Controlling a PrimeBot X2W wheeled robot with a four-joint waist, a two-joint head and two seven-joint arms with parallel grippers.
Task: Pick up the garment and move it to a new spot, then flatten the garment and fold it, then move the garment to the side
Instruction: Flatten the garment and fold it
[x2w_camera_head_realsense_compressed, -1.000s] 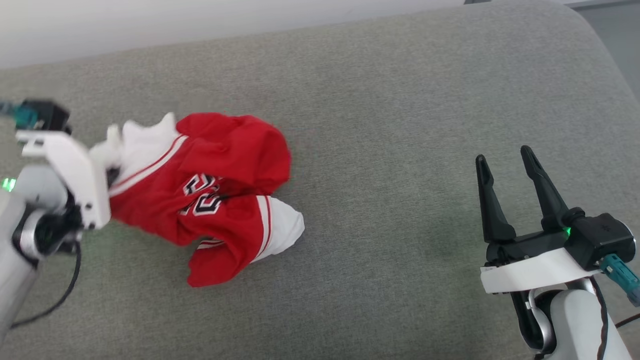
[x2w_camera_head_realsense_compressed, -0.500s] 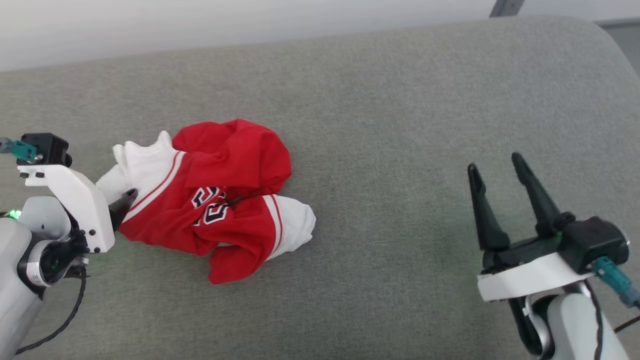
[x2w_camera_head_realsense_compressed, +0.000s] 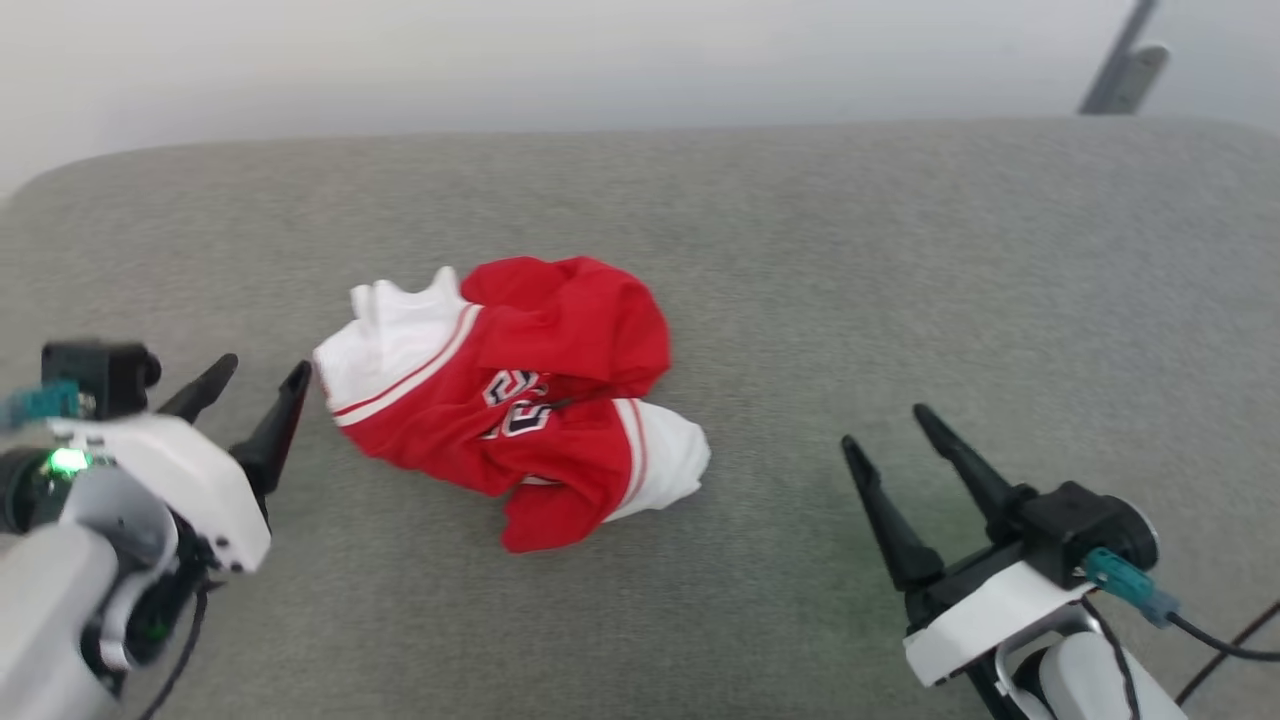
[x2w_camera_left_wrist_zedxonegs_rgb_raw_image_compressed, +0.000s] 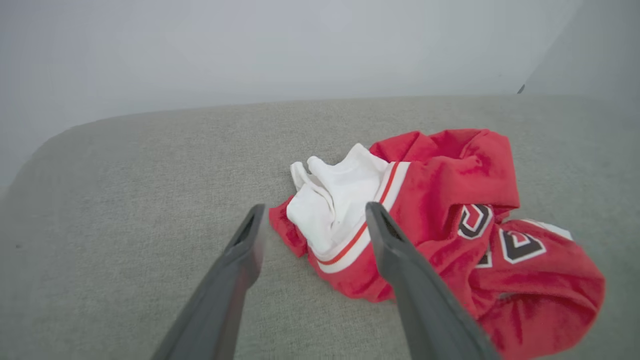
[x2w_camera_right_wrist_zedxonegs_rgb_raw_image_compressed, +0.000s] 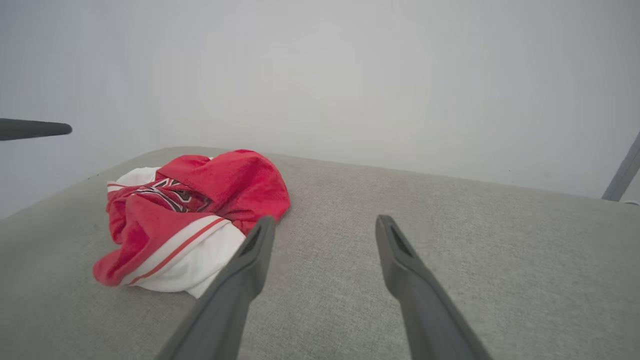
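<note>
Crumpled garment (x2w_camera_head_realsense_compressed: 520, 410) on grey cushion (x2w_camera_head_realsense_compressed: 900, 250); L gripper (x2w_camera_head_realsense_compressed: 262, 370) spread just beside it, R gripper (x2w_camera_head_realsense_compressed: 885, 428) spread, well apart.

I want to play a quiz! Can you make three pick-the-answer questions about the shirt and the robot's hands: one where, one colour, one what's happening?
1. Where is the shirt?
A. On the floor.
B. On the grey cushion.
C. On a hanger.

2. What colour are its sleeves?
A. Blue.
B. Black.
C. White with red stripes.

3. How is the left gripper?
A. Open, holding nothing.
B. Shut on the shirt.
C. Shut on a sock.

Answers:
1 B, it lies crumpled on the cushion.
2 C, the white sleeves show red edging.
3 A, its fingers stand apart beside the shirt.
</note>
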